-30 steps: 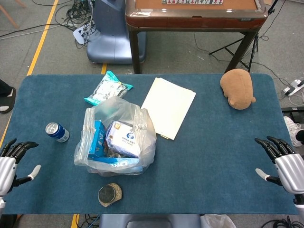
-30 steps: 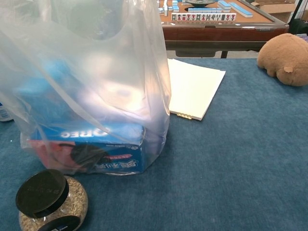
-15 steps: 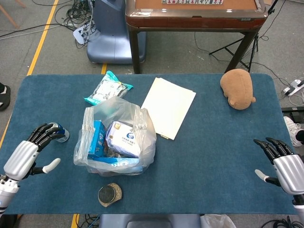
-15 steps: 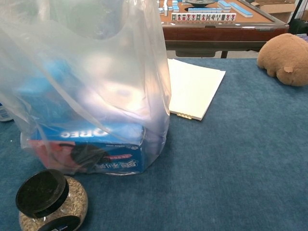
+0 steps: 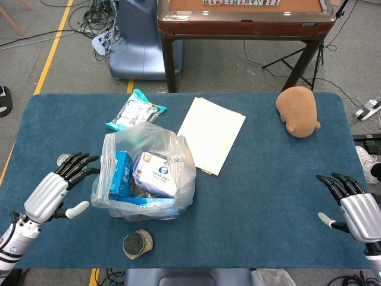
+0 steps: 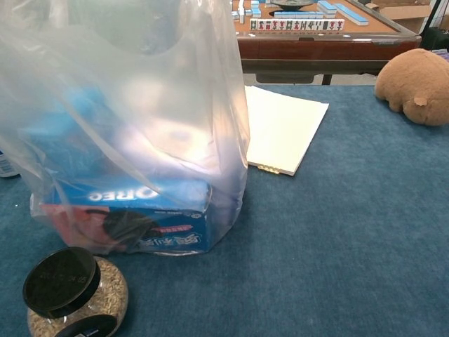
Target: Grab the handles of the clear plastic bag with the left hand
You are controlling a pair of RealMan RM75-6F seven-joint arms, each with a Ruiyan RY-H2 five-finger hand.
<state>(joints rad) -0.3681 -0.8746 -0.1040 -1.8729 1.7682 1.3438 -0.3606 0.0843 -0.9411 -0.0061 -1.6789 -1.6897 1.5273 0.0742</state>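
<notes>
The clear plastic bag (image 5: 144,174) stands upright on the blue table (image 5: 268,179), left of centre, holding blue and white snack boxes. Its handles (image 5: 109,156) rise on the bag's left and right sides. In the chest view the bag (image 6: 126,119) fills the left half, a blue cookie box showing through it. My left hand (image 5: 58,187) hovers open just left of the bag, fingers spread toward it and fingertips a short gap from the plastic. My right hand (image 5: 352,204) stays open near the table's right edge, far from the bag. Neither hand appears in the chest view.
A round jar with a black lid (image 5: 137,243) sits in front of the bag, also the jar (image 6: 71,291) low in the chest view. A snack pouch (image 5: 135,109), a cream paper sheet (image 5: 211,133) and a brown plush toy (image 5: 298,111) lie behind and right.
My left hand has moved rightward and forward from the table's left edge to just beside the bag, covering the blue can. The right hand has barely shifted.
</notes>
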